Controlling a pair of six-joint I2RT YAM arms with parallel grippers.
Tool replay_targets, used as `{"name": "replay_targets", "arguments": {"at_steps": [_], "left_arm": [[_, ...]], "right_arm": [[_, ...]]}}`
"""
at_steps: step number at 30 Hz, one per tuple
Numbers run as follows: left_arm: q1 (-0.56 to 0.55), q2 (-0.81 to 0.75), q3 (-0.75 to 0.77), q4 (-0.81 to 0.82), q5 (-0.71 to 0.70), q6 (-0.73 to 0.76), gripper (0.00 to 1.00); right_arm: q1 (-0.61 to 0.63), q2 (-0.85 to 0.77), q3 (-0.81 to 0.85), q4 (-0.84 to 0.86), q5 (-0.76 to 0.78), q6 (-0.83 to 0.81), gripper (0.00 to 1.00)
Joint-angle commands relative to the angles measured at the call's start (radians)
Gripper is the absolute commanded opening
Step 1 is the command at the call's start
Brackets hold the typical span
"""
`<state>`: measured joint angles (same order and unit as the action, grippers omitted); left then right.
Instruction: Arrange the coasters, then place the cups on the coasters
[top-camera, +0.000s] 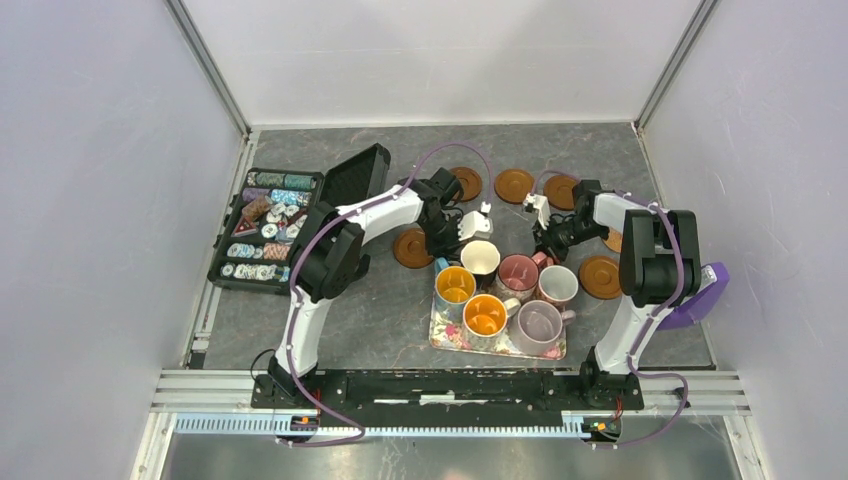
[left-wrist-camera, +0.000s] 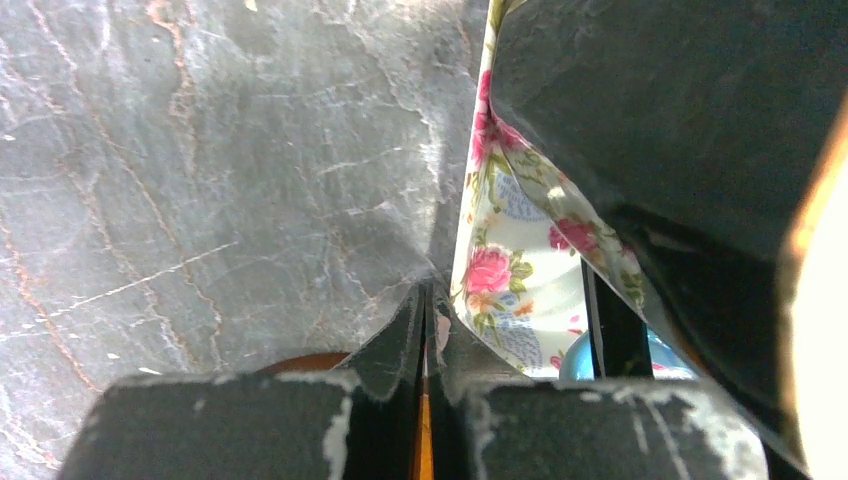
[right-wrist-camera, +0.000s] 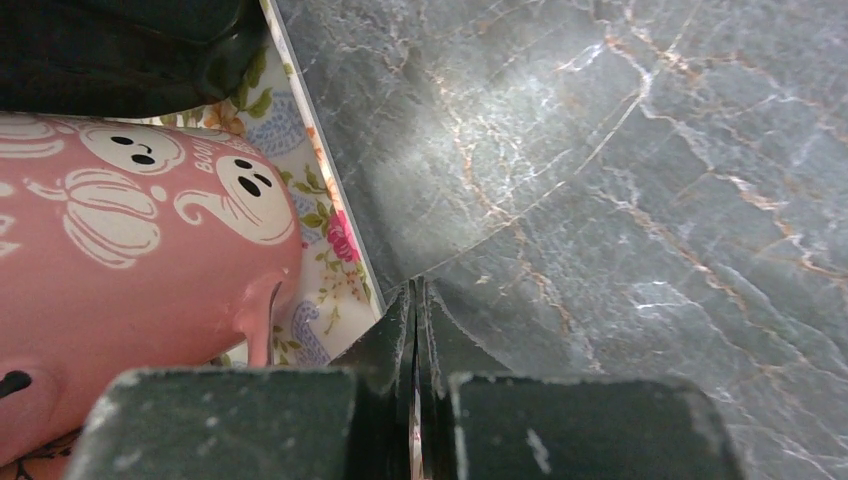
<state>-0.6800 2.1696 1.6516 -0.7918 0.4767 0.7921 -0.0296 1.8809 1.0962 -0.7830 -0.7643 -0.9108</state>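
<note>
Marbled grey tabletop (right-wrist-camera: 600, 200) carries all 6 coasters (top-camera: 514, 184) in a loose arc round the floral tray (top-camera: 447, 338), from 10 o'clock through 12 to 3. All 6 cups (top-camera: 538, 325) stand crowded on that tray. Your left gripper (left-wrist-camera: 424, 312) and right gripper (right-wrist-camera: 415, 300) are both pinched closed on nothing, low at the tray's 12 o'clock edge. Drive in like that and you likely shove the black cup (left-wrist-camera: 680, 100) or pink cup (right-wrist-camera: 130, 300) into its neighbours; the 2 grippers, near each other, may also clash
</note>
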Motion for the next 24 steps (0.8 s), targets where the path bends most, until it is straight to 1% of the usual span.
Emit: {"name": "replay_targets", "arguments": {"at_steps": [1, 5, 6, 10, 15, 17, 21, 24], "left_arm": [[-0.026, -0.066, -0.064, -0.044, 0.05, 0.054, 0.06], [-0.035, -0.095, -0.107, -0.044, 0.057, 0.057, 0.06], [-0.037, -0.101, -0.116, -0.044, 0.058, 0.056, 0.06], [-0.05, -0.121, -0.147, -0.044, 0.057, 0.047, 0.06], [-0.053, -0.133, -0.151, -0.045, 0.046, 0.017, 0.06], [-0.049, -0.13, -0.12, -0.044, 0.033, -0.024, 0.07], [-0.032, -0.115, 0.003, -0.067, 0.0, -0.116, 0.14], [-0.019, -0.115, 0.084, -0.067, -0.079, -0.161, 0.26]], "right_arm": [[0.025, 0.047, -0.091, -0.101, 0.135, -0.039, 0.0], [0.024, 0.04, -0.11, -0.099, 0.135, -0.045, 0.0], [0.051, 0.04, -0.116, -0.095, 0.135, -0.042, 0.0], [0.062, 0.047, -0.118, -0.09, 0.133, -0.04, 0.0], [0.068, 0.037, -0.117, -0.09, 0.128, -0.042, 0.0], [0.068, 0.035, -0.077, -0.089, 0.12, -0.019, 0.01], [0.051, 0.034, 0.073, -0.091, 0.114, 0.029, 0.06], [0.036, 0.026, 0.165, -0.089, 0.115, 0.061, 0.14]]}}
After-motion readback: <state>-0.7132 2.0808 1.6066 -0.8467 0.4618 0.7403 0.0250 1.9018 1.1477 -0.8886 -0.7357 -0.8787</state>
